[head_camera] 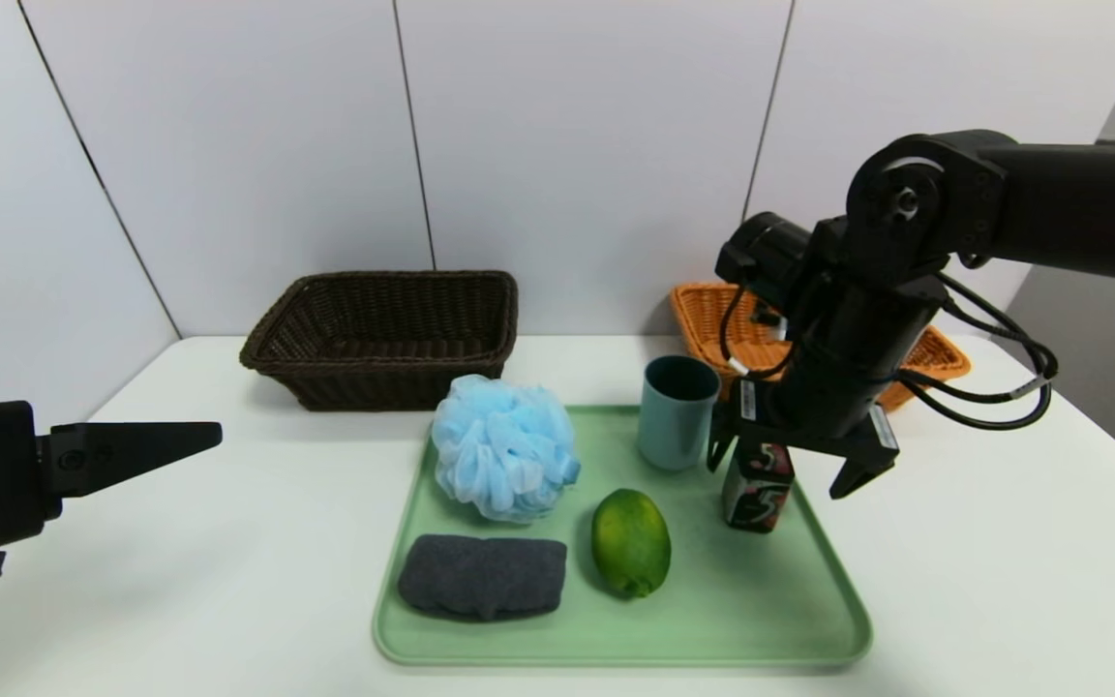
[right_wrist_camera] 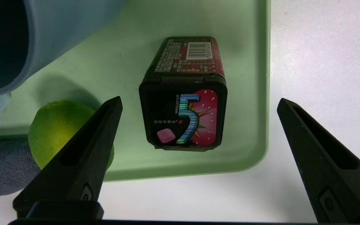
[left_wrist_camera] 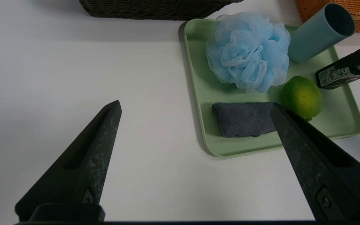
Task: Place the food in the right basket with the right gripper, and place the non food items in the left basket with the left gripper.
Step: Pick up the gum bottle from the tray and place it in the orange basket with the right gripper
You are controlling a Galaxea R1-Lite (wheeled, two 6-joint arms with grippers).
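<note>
Right wrist view shows my right hand (right_wrist_camera: 198, 106) spread wide, straddling the upright black "5" box (right_wrist_camera: 183, 117) to grip it.

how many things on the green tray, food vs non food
food: 2 – green fruit, black "5" box
non food: 3 – blue bath puff, teal cup, grey towel
total: 5

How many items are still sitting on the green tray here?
5: bath puff and cup at the back, towel front left, green fruit centre, black box under the open right gripper.
</note>
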